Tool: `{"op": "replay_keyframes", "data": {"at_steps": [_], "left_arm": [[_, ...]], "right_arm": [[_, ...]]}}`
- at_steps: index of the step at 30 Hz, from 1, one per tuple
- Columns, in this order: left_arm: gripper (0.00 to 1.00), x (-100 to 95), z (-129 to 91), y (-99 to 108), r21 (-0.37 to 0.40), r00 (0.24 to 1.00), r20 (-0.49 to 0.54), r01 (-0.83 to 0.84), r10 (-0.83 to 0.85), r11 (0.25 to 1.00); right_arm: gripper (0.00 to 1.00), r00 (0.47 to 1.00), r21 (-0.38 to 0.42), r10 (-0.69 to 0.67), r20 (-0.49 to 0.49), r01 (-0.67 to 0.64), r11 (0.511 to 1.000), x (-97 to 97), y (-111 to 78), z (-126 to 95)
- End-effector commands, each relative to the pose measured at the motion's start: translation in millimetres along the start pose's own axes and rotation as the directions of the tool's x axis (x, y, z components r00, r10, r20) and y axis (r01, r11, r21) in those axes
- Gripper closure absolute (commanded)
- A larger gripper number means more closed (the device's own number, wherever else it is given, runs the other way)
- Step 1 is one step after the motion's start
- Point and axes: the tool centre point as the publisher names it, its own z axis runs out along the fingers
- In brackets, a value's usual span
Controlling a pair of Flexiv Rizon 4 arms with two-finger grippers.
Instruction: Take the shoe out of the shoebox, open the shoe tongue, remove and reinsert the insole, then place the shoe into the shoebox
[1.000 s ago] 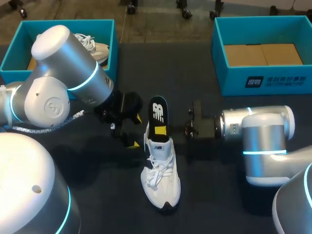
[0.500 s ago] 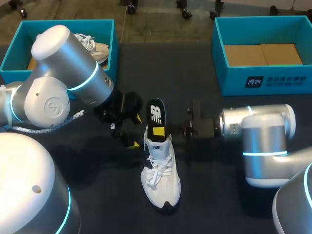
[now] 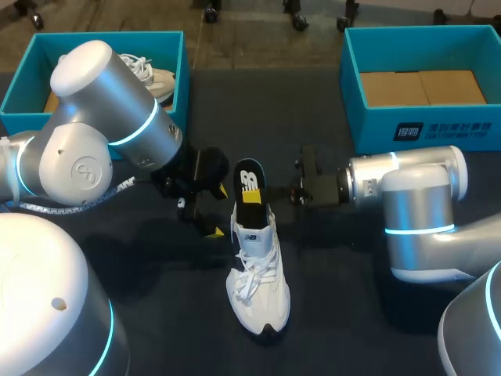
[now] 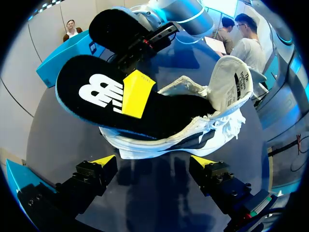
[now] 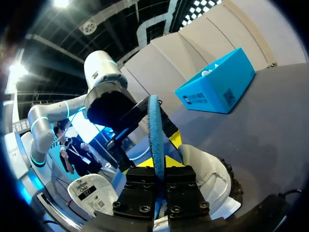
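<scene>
Right gripper (image 3: 252, 196) first: jaws clenched tight on the insole (image 3: 249, 178), one yellow tip flat on its black face, the other behind its blue edge. It pinches that insole edge-on in the right wrist view (image 5: 155, 159), heel of the shoe (image 5: 207, 174) just beneath. Left gripper (image 3: 218, 211) hangs released, jaws spread wide, just left of the shoe (image 3: 258, 282) and touching nothing; from its own camera the gripper (image 4: 153, 162) has the shoe (image 4: 193, 130) ahead, with the insole (image 4: 96, 92) jutting out of the heel. Shoe sits mid-table (image 3: 337, 329), toe toward the near side, tongue (image 4: 234, 82) pulled up.

Since a second ago the right arm has slid a little left and far, its grip shifting up the insole toward the logo, and less insole now shows above the heel. Left arm and shoe have not budged.

Insole's lower end is buried inside the shoe. Black fingers of the right gripper are hard to pick out against the dark table from above. Left box (image 3: 182, 78), far left, holds another shoe (image 3: 153, 74), half hidden by the left arm.
</scene>
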Motion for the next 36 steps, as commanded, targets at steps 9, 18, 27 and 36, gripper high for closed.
{"op": "replay_keyframes", "data": {"at_steps": [9,18,27,36], "left_arm": [[0.0,0.1,1,1,0.001,1.0,0.0,-0.001,0.001,1.0],[0.0,0.1,1,1,0.001,1.0,0.0,-0.001,0.001,1.0],[0.0,0.1,1,1,0.001,1.0,0.0,-0.001,0.001,1.0],[0.0,0.1,1,1,0.001,1.0,0.0,-0.001,0.001,1.0]], "right_arm": [[1.0,0.994,-0.016,0.112,0.014,-0.112,0.994,0.6,-33.9,6],[1.0,0.99,-0.039,0.136,0.032,-0.135,0.99,9.7,-46.8,6],[0.56,0.998,-0.002,0.041,0.05,-0.041,0.999,18.6,-20.3,6],[0.62,0.999,0.024,0.016,0.048,-0.018,1.0,11.2,-5.8,7]]}}
